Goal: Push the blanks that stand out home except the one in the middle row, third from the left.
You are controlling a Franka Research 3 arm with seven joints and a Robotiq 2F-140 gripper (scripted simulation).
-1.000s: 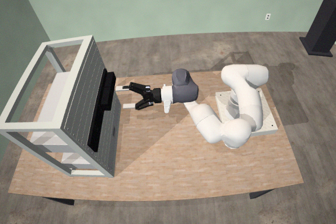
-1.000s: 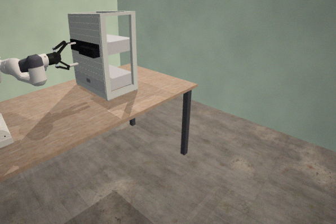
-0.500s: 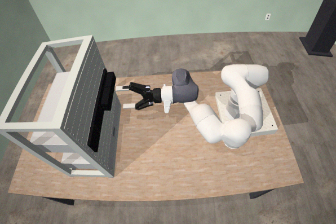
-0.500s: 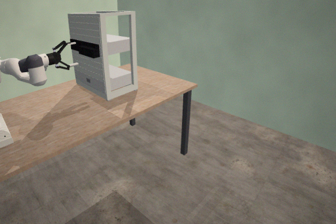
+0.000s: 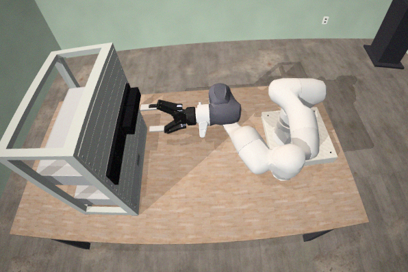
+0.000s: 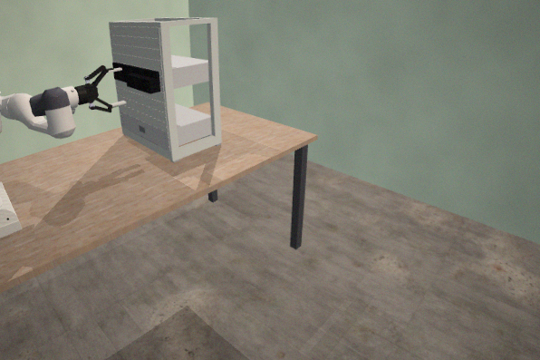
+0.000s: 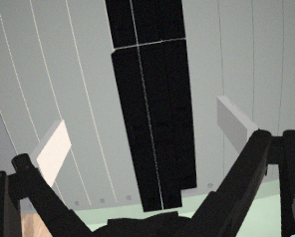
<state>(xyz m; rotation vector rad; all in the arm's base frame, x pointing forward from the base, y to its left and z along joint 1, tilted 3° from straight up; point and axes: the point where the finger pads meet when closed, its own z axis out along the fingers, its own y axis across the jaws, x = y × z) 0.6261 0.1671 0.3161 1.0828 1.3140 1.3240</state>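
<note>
The rack (image 5: 94,99) (image 6: 168,108) stands upright on the table, its ribbed grey front facing the arm. A black band of drive blanks (image 5: 118,157) (image 6: 120,72) (image 7: 154,124) crosses the front. A black block of standing-out blanks (image 5: 131,112) (image 6: 144,82) juts from it, toward the wall side in the top view. Single blanks and rows are too dark to tell apart. The gripper (image 5: 146,118) (image 6: 123,86) (image 7: 145,130) is open and empty before the front, its fingers spread one above the other, with the band between them in the wrist view. Contact is not visible.
The wooden table (image 5: 239,205) (image 6: 254,131) carries the rack and the arm's base plate (image 5: 322,136). White shelves (image 5: 65,119) (image 6: 192,72) sit inside the rack's open frame. A dark tower (image 5: 390,33) stands on the floor beyond the table.
</note>
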